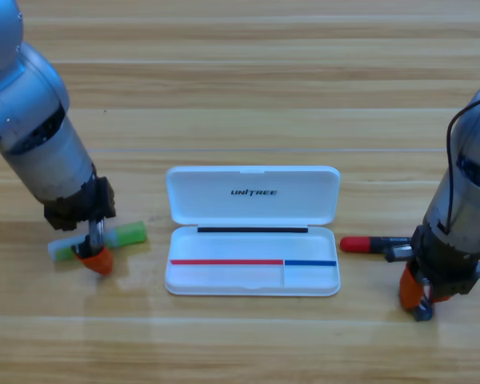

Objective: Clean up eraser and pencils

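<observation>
The pale green pencil (126, 235) with a white end lies on the table left of the white case (252, 290). My left gripper (97, 258) points down onto its middle, with one orange jaw showing on the near side of the stick. To the right of the case lies the red-and-black pencil (372, 243), red tip toward the case, its far end hidden under the right arm. My right gripper (421, 301) is low over the table just in front of that pencil's hidden end. The eraser is hidden or out of view.
The case lies open in the middle of the table, its lid (252, 194) folded back away from me and its tray facing up. Both grey arms come down from the upper corners and flank the case.
</observation>
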Controlling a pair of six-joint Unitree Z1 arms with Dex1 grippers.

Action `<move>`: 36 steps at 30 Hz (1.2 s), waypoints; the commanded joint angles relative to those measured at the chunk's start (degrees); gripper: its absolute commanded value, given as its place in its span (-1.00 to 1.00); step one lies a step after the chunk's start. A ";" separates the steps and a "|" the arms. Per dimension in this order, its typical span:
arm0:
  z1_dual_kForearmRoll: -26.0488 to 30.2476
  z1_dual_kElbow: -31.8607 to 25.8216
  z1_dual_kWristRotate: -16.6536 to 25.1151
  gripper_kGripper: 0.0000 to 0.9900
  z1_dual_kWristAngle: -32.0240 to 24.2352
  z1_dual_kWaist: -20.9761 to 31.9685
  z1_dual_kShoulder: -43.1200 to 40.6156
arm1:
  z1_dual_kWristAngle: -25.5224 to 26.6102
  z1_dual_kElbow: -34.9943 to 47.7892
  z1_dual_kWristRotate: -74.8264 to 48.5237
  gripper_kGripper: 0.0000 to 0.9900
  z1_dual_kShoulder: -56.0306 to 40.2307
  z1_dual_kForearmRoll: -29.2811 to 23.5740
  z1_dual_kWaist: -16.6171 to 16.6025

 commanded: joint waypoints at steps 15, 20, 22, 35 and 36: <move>-0.45 0.24 0.60 0.66 -0.03 1.93 5.32 | 0.08 -12.09 -39.78 -1.00 -6.97 19.26 -0.91; 2.62 -2.66 1.83 0.34 -1.00 2.28 7.43 | 0.34 -19.21 -62.45 -1.00 -4.69 29.01 0.41; 4.47 -4.24 2.62 0.11 -1.88 2.63 8.48 | 0.96 -19.83 -67.02 -1.00 -3.02 29.54 0.85; 14.31 -11.01 5.69 -1.00 -1.88 2.81 5.14 | 9.57 -28.70 -80.12 -1.00 6.21 29.54 5.24; 15.98 -11.89 6.31 -1.00 -1.88 2.81 3.91 | 9.57 -29.32 -80.12 -1.00 6.74 29.54 5.60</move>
